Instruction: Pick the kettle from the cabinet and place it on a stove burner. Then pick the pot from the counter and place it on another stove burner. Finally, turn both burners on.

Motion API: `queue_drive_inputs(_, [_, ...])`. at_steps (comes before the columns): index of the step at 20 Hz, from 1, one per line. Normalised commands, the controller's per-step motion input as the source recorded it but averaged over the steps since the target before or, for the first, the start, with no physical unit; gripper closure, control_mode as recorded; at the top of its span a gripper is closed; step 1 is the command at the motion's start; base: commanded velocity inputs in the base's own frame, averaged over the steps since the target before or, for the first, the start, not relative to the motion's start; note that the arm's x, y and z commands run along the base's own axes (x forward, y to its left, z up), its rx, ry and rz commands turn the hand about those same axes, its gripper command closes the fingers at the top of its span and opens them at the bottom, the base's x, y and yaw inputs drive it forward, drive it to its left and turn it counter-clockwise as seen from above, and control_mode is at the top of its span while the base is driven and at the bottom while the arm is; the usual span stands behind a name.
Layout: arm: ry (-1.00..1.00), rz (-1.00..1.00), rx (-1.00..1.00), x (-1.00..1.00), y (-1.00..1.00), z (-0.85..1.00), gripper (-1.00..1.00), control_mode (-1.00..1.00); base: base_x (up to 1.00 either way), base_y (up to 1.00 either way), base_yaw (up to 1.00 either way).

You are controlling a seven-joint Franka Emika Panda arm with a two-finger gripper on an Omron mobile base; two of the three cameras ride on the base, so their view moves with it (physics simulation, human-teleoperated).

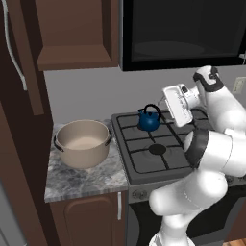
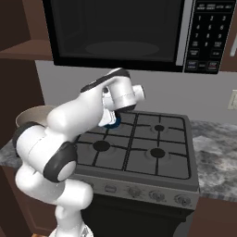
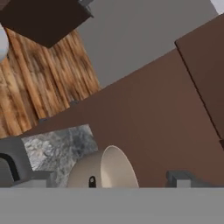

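The dark-blue kettle [image 1: 149, 119] stands upright on the stove's back-left burner; in the right base view a sliver of the kettle [image 2: 113, 123] peeks from behind my arm. The beige pot [image 1: 82, 142] sits on the grey counter [image 1: 77, 180] left of the stove. My gripper [image 1: 163, 100] hovers just above and right of the kettle, pointing left, apart from it. In the hand view my gripper [image 3: 109, 178] is open and holds nothing, with the pot [image 3: 103, 169] lying ahead between its fingertips [image 3: 181, 177]. The front-left burner [image 1: 157, 149] is bare. The cabinet [image 1: 77, 50] stands open, its handle [image 1: 14, 50] on the swung-out door.
A black microwave [image 2: 115, 32] hangs over the stove. The other burners [image 2: 158, 152] carry nothing. Control knobs [image 2: 134, 191] line the stove front. More counter [image 2: 215, 152] extends right of the stove. A brown wall panel [image 1: 19, 158] borders the pot on the left.
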Motion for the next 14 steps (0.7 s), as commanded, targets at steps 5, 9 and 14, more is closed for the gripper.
queue_drive_inputs(5, [-0.17, -0.02, -0.12, -0.15, 0.31, 0.01, -1.0, -1.0, 0.0, 0.0, 0.0])
queue_drive_inputs(9, [-0.14, -0.06, -0.11, -0.12, 0.29, 0.0, -1.0, -1.0, 0.0, 0.0, 0.0])
queue_drive_inputs(14, [-0.11, -0.11, -0.09, -0.11, 0.23, 0.0, -1.0, -1.0, 0.0, 0.0, 0.0])
